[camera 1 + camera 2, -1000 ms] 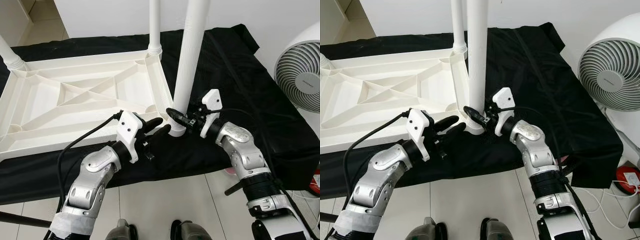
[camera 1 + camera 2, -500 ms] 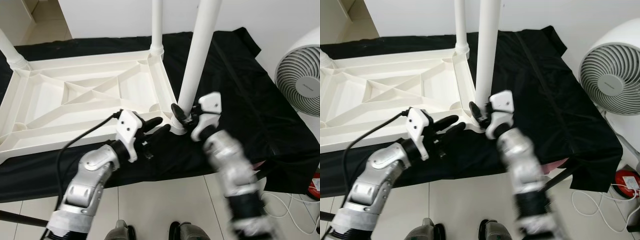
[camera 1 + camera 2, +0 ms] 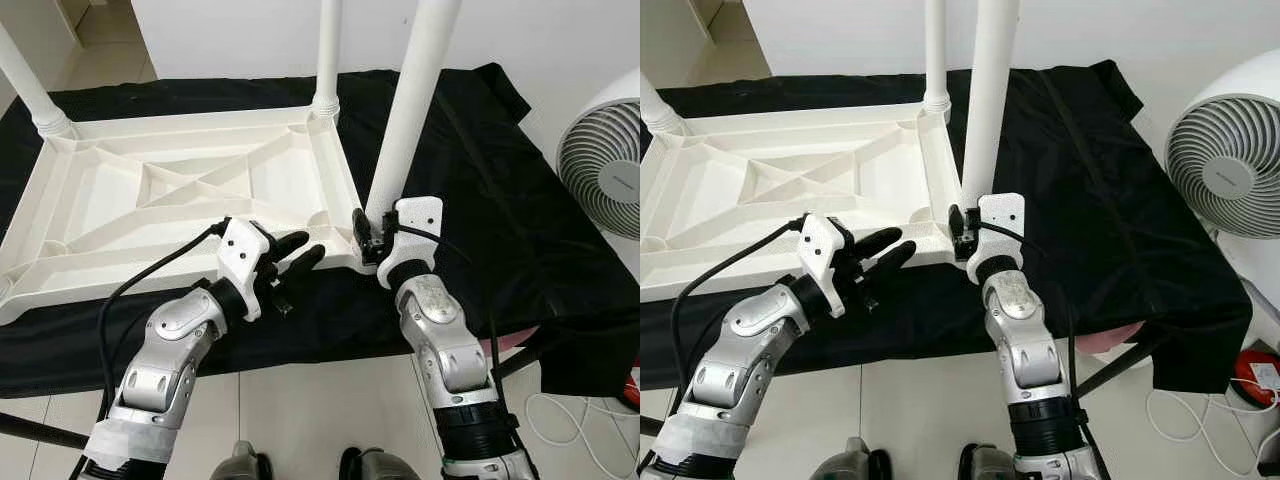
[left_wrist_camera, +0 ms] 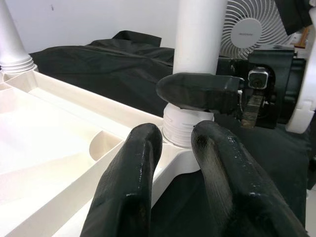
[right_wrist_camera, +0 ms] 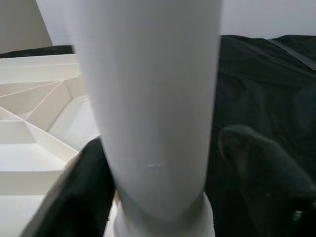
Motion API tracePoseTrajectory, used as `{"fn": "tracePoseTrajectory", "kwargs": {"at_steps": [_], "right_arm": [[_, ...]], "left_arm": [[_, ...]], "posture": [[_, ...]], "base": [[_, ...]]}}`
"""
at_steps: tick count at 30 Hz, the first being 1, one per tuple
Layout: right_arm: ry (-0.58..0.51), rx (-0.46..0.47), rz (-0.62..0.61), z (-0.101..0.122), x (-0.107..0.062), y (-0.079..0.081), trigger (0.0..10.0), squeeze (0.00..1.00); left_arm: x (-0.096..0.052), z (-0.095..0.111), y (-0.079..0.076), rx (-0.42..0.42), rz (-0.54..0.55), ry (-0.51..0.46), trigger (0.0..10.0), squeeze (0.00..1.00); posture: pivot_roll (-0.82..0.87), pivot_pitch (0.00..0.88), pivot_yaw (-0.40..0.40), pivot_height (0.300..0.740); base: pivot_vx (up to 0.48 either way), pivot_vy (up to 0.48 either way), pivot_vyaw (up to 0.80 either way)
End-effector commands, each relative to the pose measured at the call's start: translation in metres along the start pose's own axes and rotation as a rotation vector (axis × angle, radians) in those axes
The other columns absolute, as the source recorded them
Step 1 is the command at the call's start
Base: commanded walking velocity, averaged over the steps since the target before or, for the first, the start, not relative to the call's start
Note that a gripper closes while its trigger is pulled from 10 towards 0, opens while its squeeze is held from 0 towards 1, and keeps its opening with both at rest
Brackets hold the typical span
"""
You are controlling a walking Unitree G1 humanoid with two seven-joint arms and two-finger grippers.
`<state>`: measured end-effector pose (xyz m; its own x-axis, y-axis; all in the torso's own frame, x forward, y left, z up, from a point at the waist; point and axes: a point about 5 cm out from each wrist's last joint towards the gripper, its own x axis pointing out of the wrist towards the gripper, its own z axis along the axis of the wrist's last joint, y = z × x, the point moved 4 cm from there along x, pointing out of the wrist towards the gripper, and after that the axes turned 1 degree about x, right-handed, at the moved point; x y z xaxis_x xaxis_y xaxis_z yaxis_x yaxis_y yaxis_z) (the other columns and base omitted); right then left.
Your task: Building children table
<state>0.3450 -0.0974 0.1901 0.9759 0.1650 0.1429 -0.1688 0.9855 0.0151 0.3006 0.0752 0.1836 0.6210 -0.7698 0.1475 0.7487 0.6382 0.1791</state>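
We have the white children's table (image 3: 170,200) upside down on a black cloth (image 3: 480,190) spread over a raised work table, its ribbed underside facing up. Legs stand in the corners at 10 o'clock (image 3: 30,90) and 12 o'clock (image 3: 326,60), and the near-right leg (image 3: 405,130) stands upright in its corner socket just right of the centre of the frame. Our right hand (image 3: 366,238) has its two fingers closed around the base of that leg, one on each side, just above the collar. Our left hand (image 3: 295,255) rests at the table's near edge beside that corner, fingers a little apart and holding nothing. We judge the job well along: three legs are up, this one is likely being seated or tightened, and the near-left corner looks still bare. A white fan (image 3: 605,150) stands at 3 o'clock; its hub label is too small to read.
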Motion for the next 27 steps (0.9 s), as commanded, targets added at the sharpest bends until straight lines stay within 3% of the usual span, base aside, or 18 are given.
{"fn": "tracePoseTrajectory", "kwargs": {"at_steps": [1, 2, 5, 6, 7, 13, 19, 24, 25, 27], "right_arm": [[0.011, 0.013, 0.034, -0.002, 0.000, -0.005, 10.0, 1.00], [0.011, 0.013, 0.034, -0.002, 0.000, -0.005, 10.0, 1.00], [0.036, -0.009, 0.275, 0.005, 0.005, 0.001, 10.0, 1.00], [0.036, -0.009, 0.275, 0.005, 0.005, 0.001, 10.0, 1.00], [0.044, -0.055, 0.360, 0.006, 0.005, -0.001, 10.0, 0.00], [0.028, -0.164, 0.537, 0.008, 0.009, -0.015, 10.0, 0.00], [0.021, -0.249, 0.638, 0.000, 0.013, -0.009, 10.0, 0.00], [0.025, -0.252, 0.707, -0.004, 0.016, -0.004, 10.0, 0.00], [0.035, -0.243, 0.735, -0.007, 0.019, -0.002, 9.0, 0.00], [0.041, -0.247, 0.740, -0.009, 0.020, -0.002, 9.0, 0.00]], "left_arm": [[-0.001, -0.002, 0.001, 0.008, -0.003, 0.008, 10.0, 0.00], [-0.001, -0.002, 0.001, 0.008, -0.003, 0.008, 10.0, 0.00], [-0.001, -0.003, 0.001, 0.008, -0.004, 0.013, 10.0, 0.00], [-0.001, -0.003, 0.001, 0.008, -0.004, 0.013, 10.0, 0.00], [0.000, -0.004, -0.001, 0.010, -0.011, 0.017, 10.0, 0.00], [0.001, -0.004, 0.000, 0.018, -0.023, 0.025, 10.0, 0.00], [0.003, -0.002, 0.001, 0.025, -0.025, 0.021, 10.0, 0.00], [0.006, -0.002, -0.003, 0.028, -0.037, 0.016, 10.0, 0.00], [0.008, -0.001, -0.006, 0.027, -0.046, 0.013, 10.0, 0.00], [0.009, -0.001, -0.007, 0.027, -0.048, 0.012, 10.0, 0.00]], "posture": [[-0.10, 0.090, 0.021, 0.740], [-0.10, 0.090, 0.021, 0.740], [-0.10, 0.091, 0.023, 0.740], [-0.10, 0.091, 0.023, 0.740], [-0.10, 0.093, 0.025, 0.740], [-0.11, 0.100, 0.036, 0.740], [-0.10, 0.102, 0.039, 0.740], [-0.10, 0.102, 0.039, 0.740], [-0.10, 0.102, 0.039, 0.740], [-0.10, 0.102, 0.039, 0.740]], "base": [[0.000, 0.000, 0.00], [0.000, 0.000, 0.00], [0.000, 0.000, 0.00], [0.000, 0.000, 0.00], [0.000, 0.000, 0.00], [0.000, 0.000, 0.00], [0.000, 0.000, 0.00], [0.000, 0.000, 0.00], [0.000, 0.000, 0.00], [0.000, 0.000, 0.00]]}}
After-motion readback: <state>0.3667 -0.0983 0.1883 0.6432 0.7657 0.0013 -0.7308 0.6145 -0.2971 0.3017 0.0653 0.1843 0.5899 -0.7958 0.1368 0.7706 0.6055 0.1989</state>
